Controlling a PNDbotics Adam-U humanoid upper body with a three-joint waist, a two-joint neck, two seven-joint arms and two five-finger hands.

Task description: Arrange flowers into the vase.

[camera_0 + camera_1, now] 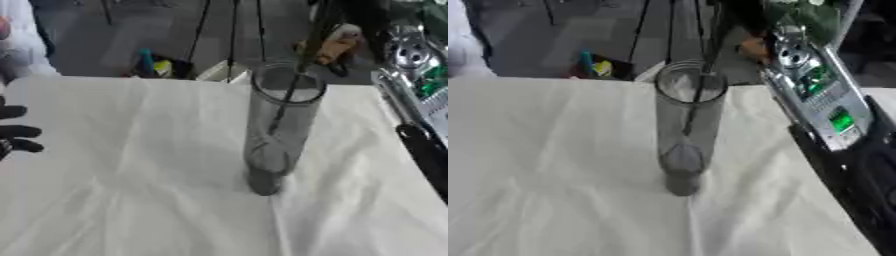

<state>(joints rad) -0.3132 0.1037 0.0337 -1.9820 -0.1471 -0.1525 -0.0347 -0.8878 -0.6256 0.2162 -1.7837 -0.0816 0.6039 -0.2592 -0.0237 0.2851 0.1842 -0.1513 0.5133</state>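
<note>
A tall clear glass vase [278,127] stands upright in the middle of the white tablecloth [131,175]. A thin dark flower stem [293,85] slants down into its mouth from the upper right, and its lower end shows inside the glass. Green leaves [808,14] show at the top edge. My right hand [343,20] is a dark shape above the vase, closed around the upper stem. Its silver forearm [820,95] runs down the right side. My left hand [16,131] rests open at the left edge, fingers spread, far from the vase.
The table's far edge runs just behind the vase. Beyond it on the floor are thin dark stand legs [232,35] and a blue and yellow object [153,62]. A person's white sleeve [17,45] shows at the upper left.
</note>
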